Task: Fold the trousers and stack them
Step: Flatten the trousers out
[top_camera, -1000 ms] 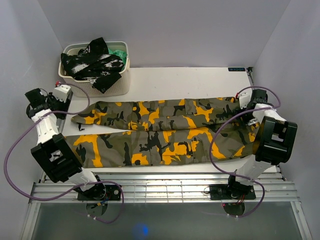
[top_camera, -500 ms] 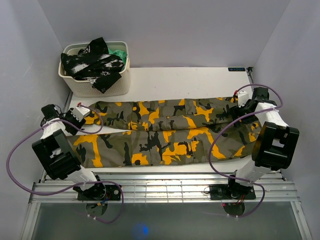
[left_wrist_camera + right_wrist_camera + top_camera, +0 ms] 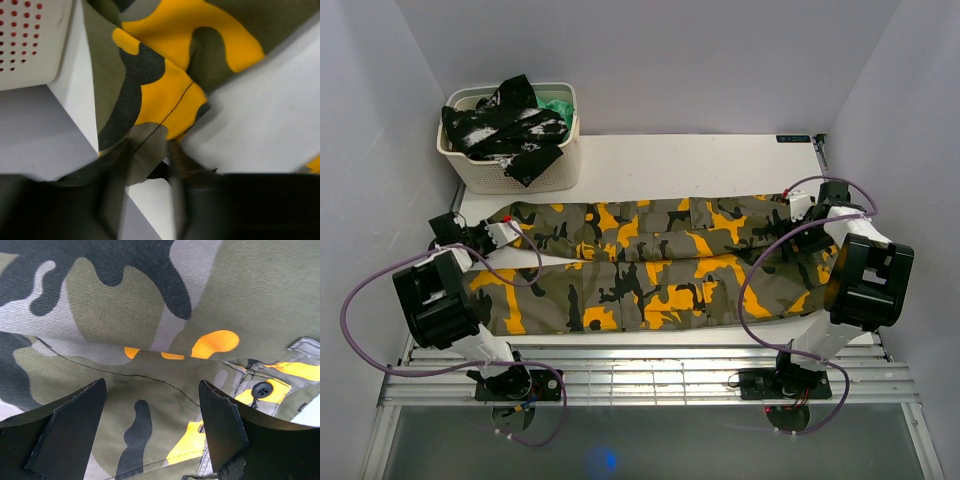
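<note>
The camouflage trousers (image 3: 640,265) lie spread lengthwise across the table, legs to the left and waist to the right. My left gripper (image 3: 505,233) sits low at the hem of the far leg. In the left wrist view the hem corner (image 3: 145,150) lies between its blurred fingers (image 3: 112,195), which stand apart with white table showing between them. My right gripper (image 3: 798,212) is at the waist end. It is open in the right wrist view (image 3: 150,425), its fingertips (image 3: 75,425) spread over olive cloth (image 3: 150,315) close to a black button (image 3: 261,389).
A white perforated basket (image 3: 510,170) stands at the back left, just beyond the left gripper, and also shows in the left wrist view (image 3: 25,40). It holds a black-and-white mottled garment (image 3: 505,125) and a green cloth (image 3: 558,105). Side walls stand close to both arms.
My left arm has swung in from the table's left edge and dropped to the far leg's hem, its fingers narrowing a little. The right gripper has shifted slightly at the waist.
</note>
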Robot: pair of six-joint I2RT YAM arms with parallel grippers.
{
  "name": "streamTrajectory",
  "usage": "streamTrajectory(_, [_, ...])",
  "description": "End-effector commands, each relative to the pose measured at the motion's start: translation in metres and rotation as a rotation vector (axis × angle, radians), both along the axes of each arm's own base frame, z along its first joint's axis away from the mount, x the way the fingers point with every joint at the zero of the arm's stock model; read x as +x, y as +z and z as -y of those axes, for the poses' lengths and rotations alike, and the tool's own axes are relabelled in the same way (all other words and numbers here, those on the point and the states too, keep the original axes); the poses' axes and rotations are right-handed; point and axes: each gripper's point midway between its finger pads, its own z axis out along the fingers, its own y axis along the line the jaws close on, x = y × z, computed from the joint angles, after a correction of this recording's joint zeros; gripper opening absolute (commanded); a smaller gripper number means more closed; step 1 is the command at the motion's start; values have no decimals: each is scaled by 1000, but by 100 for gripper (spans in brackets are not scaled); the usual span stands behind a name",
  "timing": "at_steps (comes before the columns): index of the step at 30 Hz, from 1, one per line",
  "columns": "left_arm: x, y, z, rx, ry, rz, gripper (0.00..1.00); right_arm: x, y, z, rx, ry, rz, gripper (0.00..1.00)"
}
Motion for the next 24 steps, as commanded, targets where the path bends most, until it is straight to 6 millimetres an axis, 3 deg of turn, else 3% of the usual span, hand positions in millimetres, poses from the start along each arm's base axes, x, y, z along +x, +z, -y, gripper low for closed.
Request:
streamTrajectory(1, [25, 24, -13, 61, 31, 123, 37, 3, -5, 2, -19, 18, 15, 80])
streamTrajectory(5, [36, 36, -25, 59, 81, 128, 15, 4, -8, 5, -40, 23, 17, 78])
streamTrajectory(9, [40, 58, -26, -6, 119, 98, 1, 3, -10, 9, -58, 26, 22, 75])
streamTrajectory(11, [40, 80, -21, -69, 143, 90, 0, 0, -11, 10, -72, 29, 19, 74])
streamTrajectory(12, [31, 80, -15, -108, 151, 44, 0, -1, -13, 11, -79, 34, 19, 74])
streamTrajectory(15, [25, 122, -4, -184, 168, 65, 0, -3, -14, 16, -107, 39, 24, 73])
streamTrajectory(17, [14, 138, 4, -226, 189, 45, 0, -3, -13, 17, -120, 49, 33, 73])
streamTrajectory(21, [-15, 160, 15, -307, 285, -19, 0, -2, -11, 19, -132, 50, 41, 73])
streamTrajectory(24, [-30, 175, 10, -365, 388, -57, 0, -1, -9, 20, -137, 51, 47, 73])
